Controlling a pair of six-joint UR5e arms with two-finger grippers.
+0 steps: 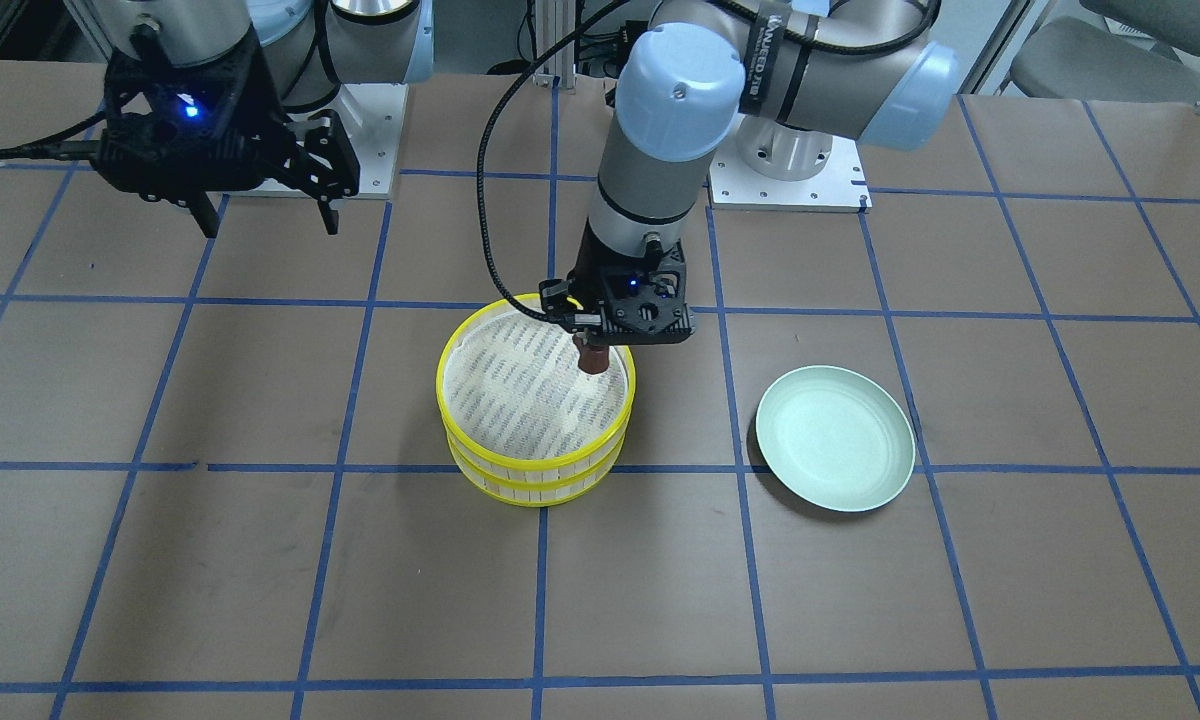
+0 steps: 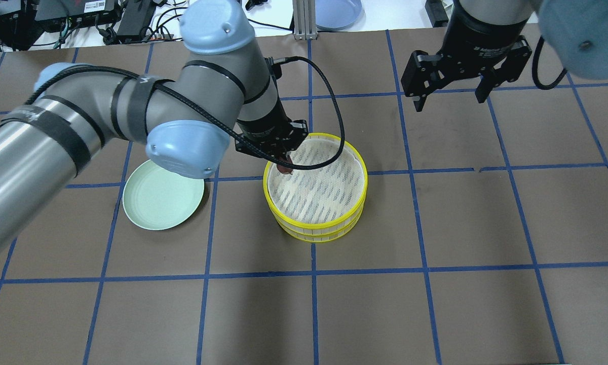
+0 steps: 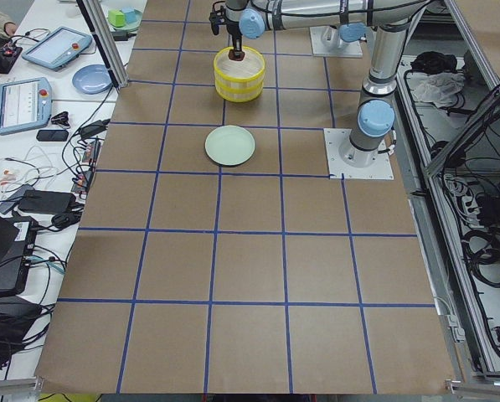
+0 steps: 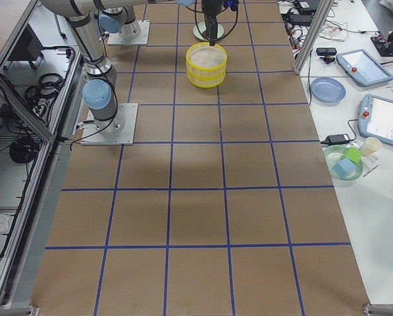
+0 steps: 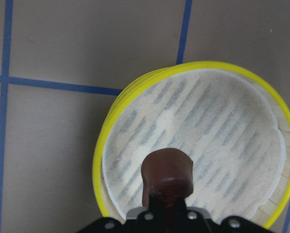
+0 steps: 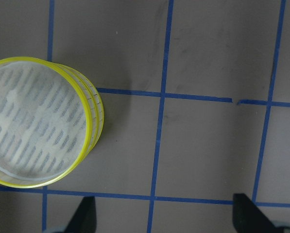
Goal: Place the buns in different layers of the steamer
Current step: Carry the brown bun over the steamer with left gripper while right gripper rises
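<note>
Two steamer layers (image 1: 538,464) with yellow rims stand stacked at the table's middle, and the stack also shows in the overhead view (image 2: 315,223). The top tray's woven floor is bare. My left gripper (image 1: 593,350) is shut on the dark reddish-brown bun (image 1: 592,360) and holds it just above the top tray, inside the rim on the robot's side. The bun also shows in the left wrist view (image 5: 166,174). The cream-white bun is hidden. My right gripper (image 1: 270,228) is open and empty, raised over bare table away from the stack.
A pale green plate (image 1: 835,438) lies empty on the table beside the stack, on my left arm's side. Blue tape lines grid the brown table. Tablets, bowls and cables lie on side benches beyond the table's edges.
</note>
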